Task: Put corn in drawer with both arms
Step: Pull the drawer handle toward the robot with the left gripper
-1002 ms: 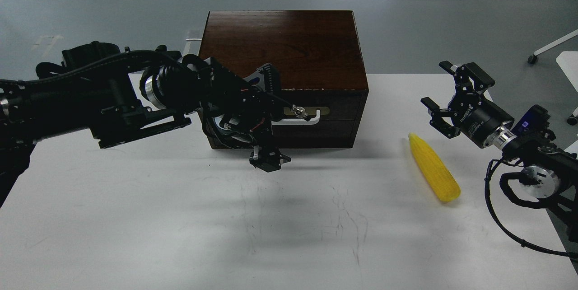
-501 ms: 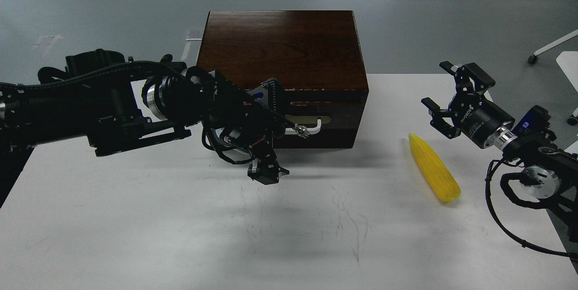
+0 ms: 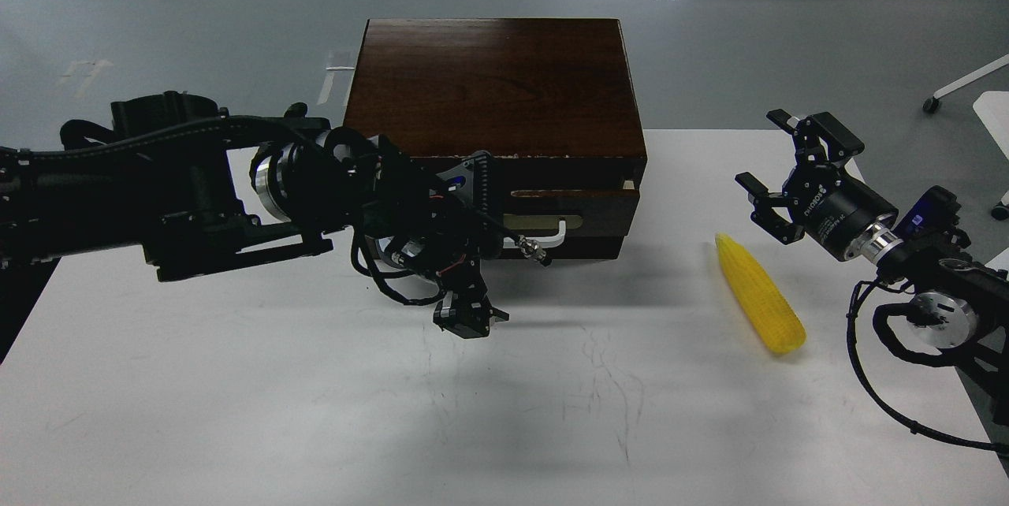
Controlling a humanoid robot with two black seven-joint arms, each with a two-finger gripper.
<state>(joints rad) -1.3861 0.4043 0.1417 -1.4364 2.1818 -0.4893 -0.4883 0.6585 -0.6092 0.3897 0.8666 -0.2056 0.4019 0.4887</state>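
The corn lies on the white table at the right, tip pointing away from me. The dark brown box stands at the back middle. Its drawer is slid out a little, showing a pale strip of wood along its top edge. My left gripper is at the left end of the white bar handle and hides that end; its dark fingers and cables blur together. My right gripper is open and empty, a little above and behind the corn's tip.
The box takes up the back middle of the table. A loose cable hangs from my right arm near the table's right edge. A white stand's legs are on the grey floor at the far right.
The drawer has slid out toward me as my left gripper drew back at the handle. The right arm and the corn have not moved.
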